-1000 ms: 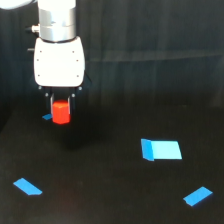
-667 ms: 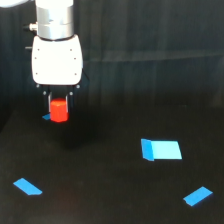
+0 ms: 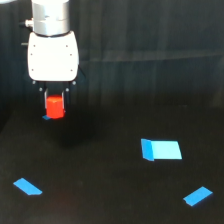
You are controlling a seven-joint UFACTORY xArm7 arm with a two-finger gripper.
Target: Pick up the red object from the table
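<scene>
The red object [image 3: 54,106] is a small bright red-orange block held between the dark fingers of my gripper [image 3: 55,104], under the white arm head at the upper left of the exterior view. The gripper is shut on it and holds it above the black table [image 3: 100,180]. A small blue piece [image 3: 48,118] shows just below and behind the block. The fingertips show on either side of the block.
Flat blue pieces lie on the table: a larger one [image 3: 161,149] at the exterior view's right, a small one [image 3: 197,196] at lower right, and one [image 3: 27,186] at lower left. A dark curtain hangs behind.
The arm has risen a little with the red block in the gripper. The blue pieces have not moved.
</scene>
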